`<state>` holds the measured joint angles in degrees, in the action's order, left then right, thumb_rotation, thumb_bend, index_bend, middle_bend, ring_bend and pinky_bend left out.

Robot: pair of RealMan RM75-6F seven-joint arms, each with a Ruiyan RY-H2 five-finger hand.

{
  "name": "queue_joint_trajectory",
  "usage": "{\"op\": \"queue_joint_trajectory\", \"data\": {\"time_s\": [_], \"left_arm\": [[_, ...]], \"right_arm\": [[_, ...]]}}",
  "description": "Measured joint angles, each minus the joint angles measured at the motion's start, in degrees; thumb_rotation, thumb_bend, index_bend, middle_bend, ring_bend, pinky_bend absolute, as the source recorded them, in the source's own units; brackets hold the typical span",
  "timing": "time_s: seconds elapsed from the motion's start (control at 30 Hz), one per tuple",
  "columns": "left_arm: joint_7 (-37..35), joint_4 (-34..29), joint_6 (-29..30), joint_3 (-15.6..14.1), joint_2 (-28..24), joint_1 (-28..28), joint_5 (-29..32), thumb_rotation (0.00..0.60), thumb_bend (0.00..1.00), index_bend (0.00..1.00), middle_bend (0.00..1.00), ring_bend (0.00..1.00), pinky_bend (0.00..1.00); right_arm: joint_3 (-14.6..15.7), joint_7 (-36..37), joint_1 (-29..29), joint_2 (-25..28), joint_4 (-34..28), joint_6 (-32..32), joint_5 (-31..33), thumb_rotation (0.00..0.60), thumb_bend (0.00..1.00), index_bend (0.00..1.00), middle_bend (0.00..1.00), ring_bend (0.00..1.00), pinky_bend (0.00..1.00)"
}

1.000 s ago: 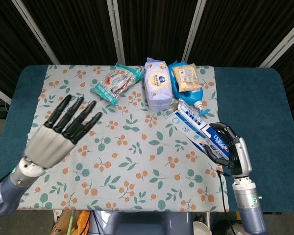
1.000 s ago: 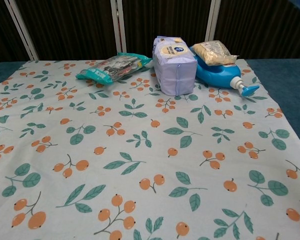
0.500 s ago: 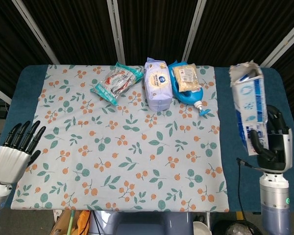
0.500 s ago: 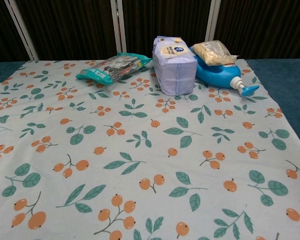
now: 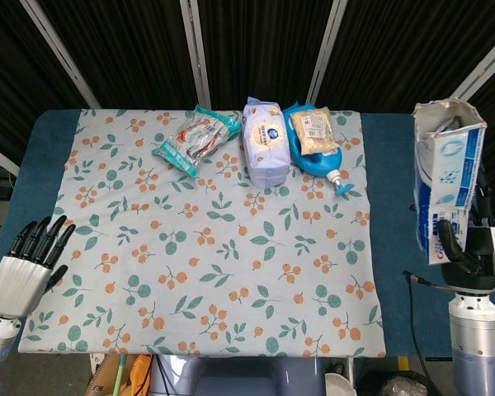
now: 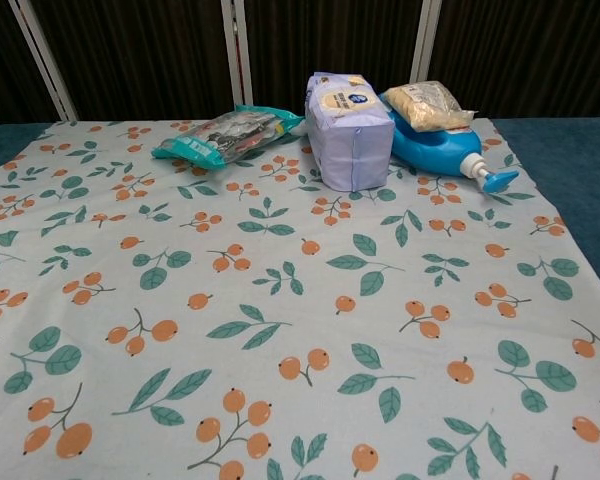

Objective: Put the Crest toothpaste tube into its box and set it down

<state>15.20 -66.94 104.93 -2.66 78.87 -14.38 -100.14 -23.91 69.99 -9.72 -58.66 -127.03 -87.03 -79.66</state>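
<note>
In the head view my right hand [image 5: 472, 247] grips the lower end of the white and blue Crest toothpaste box [image 5: 445, 186], which stands almost upright at the far right, off the cloth, with its torn open end up. The tube itself cannot be seen apart from the box. At the lower left, over the table's edge, my left hand [image 5: 23, 268] holds nothing, its dark fingers straight and slightly apart. Neither hand nor the box shows in the chest view.
At the back of the floral cloth [image 5: 214, 247] lie a green snack packet [image 5: 196, 139], a pale purple wipes pack [image 5: 266, 142] and a blue pump bottle [image 5: 318, 157] with a beige packet on it. The same items show in the chest view: wipes pack [image 6: 348, 128], bottle [image 6: 435, 150].
My right hand has lifted the box higher, turned it upright and carried it right. My left hand has drawn back from over the cloth to the lower left edge.
</note>
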Motion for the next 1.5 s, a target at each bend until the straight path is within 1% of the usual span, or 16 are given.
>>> {"op": "queue_joint_trajectory", "data": {"time_s": [0.03, 0.07, 0.13, 0.2, 0.3, 0.43, 0.5, 0.6, 0.73, 0.83, 0.93, 1.03, 1.13, 1.27, 1.37, 1.5], "left_arm": [[-0.1, -0.03, -0.15, 0.13, 0.01, 0.09, 0.09, 0.6, 0.0, 0.07, 0.07, 0.13, 0.21], [-0.16, -0.06, -0.26, 0.23, 0.01, 0.15, 0.15, 0.6, 0.0, 0.07, 0.07, 0.13, 0.21], [-0.36, -0.19, -0.48, 0.44, -0.02, 0.25, 0.24, 0.6, 0.0, 0.07, 0.07, 0.13, 0.21], [-0.51, -0.25, -0.65, 0.62, -0.05, 0.31, 0.24, 0.6, 0.0, 0.07, 0.07, 0.13, 0.21], [-0.68, -0.28, -0.88, 0.83, -0.05, 0.42, 0.19, 0.6, 0.0, 0.07, 0.07, 0.13, 0.21], [-0.7, -0.41, -1.16, 1.02, -0.1, 0.58, -0.06, 0.6, 0.0, 0.07, 0.07, 0.13, 0.21], [-0.64, -0.45, -1.28, 1.09, -0.11, 0.62, -0.18, 0.6, 0.0, 0.07, 0.07, 0.13, 0.21], [-0.54, -0.53, -1.48, 1.23, -0.13, 0.7, -0.34, 0.6, 0.0, 0.07, 0.07, 0.13, 0.21], [-0.49, -0.71, -1.64, 1.48, -0.2, 0.82, -0.54, 0.6, 0.0, 0.08, 0.07, 0.13, 0.21], [-0.57, -0.76, -1.8, 1.62, -0.19, 0.83, -0.72, 0.6, 0.0, 0.08, 0.07, 0.13, 0.21], [-0.74, -0.83, -1.94, 1.74, -0.18, 0.82, -0.98, 0.6, 0.0, 0.08, 0.07, 0.13, 0.21], [-1.02, -0.79, -1.83, 1.85, -0.22, 0.87, -1.24, 0.6, 0.0, 0.08, 0.07, 0.13, 0.21], [-1.54, -0.74, -1.7, 1.98, -0.29, 0.97, -1.37, 0.6, 0.0, 0.08, 0.07, 0.13, 0.21], [-2.18, -0.73, -1.8, 2.17, -0.34, 1.06, -1.41, 0.6, 0.0, 0.08, 0.07, 0.13, 0.21], [-2.37, -0.75, -2.03, 2.21, -0.34, 1.05, -1.57, 0.6, 0.0, 0.08, 0.07, 0.13, 0.21], [-2.47, -0.76, -2.26, 2.25, -0.27, 0.96, -1.92, 0.6, 0.0, 0.08, 0.07, 0.13, 0.21]], "right_arm": [[0.02, 0.03, -0.01, 0.01, 0.03, 0.11, 0.08, 0.6, 0.34, 0.29, 0.48, 0.46, 0.56], [-0.01, -0.06, -0.02, -0.02, 0.06, 0.14, 0.39, 0.6, 0.34, 0.29, 0.49, 0.46, 0.56], [-0.01, -0.56, -0.1, -0.1, 0.13, 0.26, 0.91, 0.6, 0.34, 0.28, 0.49, 0.42, 0.56], [0.15, -1.06, -0.28, -0.35, 0.08, 0.7, 1.08, 0.6, 0.34, 0.26, 0.48, 0.41, 0.56], [0.41, -1.13, -0.51, -0.81, -0.17, 1.26, 1.32, 0.6, 0.34, 0.27, 0.48, 0.45, 0.56], [0.42, -1.64, -0.42, -1.2, -0.29, 0.77, 1.17, 0.6, 0.34, 0.27, 0.48, 0.45, 0.56], [0.33, -1.91, -0.36, -1.37, -0.45, 0.52, 1.27, 0.6, 0.34, 0.29, 0.5, 0.47, 0.57], [0.26, -2.45, -0.31, -1.43, -0.61, 0.47, 1.74, 0.6, 0.38, 0.35, 0.55, 0.51, 0.6], [0.46, -4.58, -0.42, -1.33, -0.52, 0.93, 2.42, 0.6, 0.39, 0.36, 0.56, 0.52, 0.61], [1.4, -8.15, -0.87, -1.17, 0.07, 2.5, 2.74, 0.6, 0.39, 0.36, 0.56, 0.52, 0.61], [3.28, -13.66, -1.68, -1.45, 1.35, 5.04, 2.93, 0.6, 0.39, 0.36, 0.56, 0.52, 0.61], [5.85, -20.78, -2.77, -2.86, 3.22, 7.77, 3.15, 0.6, 0.39, 0.36, 0.56, 0.52, 0.61], [8.67, -28.65, -3.91, -5.66, 5.69, 10.09, 3.37, 0.6, 0.39, 0.37, 0.56, 0.52, 0.61], [12.43, -39.45, -5.18, -11.03, 10.03, 12.07, 3.44, 0.6, 0.39, 0.37, 0.56, 0.52, 0.61], [14.8, -45.94, -5.73, -15.58, 13.82, 12.73, 3.58, 0.6, 0.39, 0.37, 0.56, 0.52, 0.61], [17.19, -51.05, -6.01, -20.72, 18.47, 13.07, 3.91, 0.6, 0.39, 0.37, 0.56, 0.52, 0.61]]}}
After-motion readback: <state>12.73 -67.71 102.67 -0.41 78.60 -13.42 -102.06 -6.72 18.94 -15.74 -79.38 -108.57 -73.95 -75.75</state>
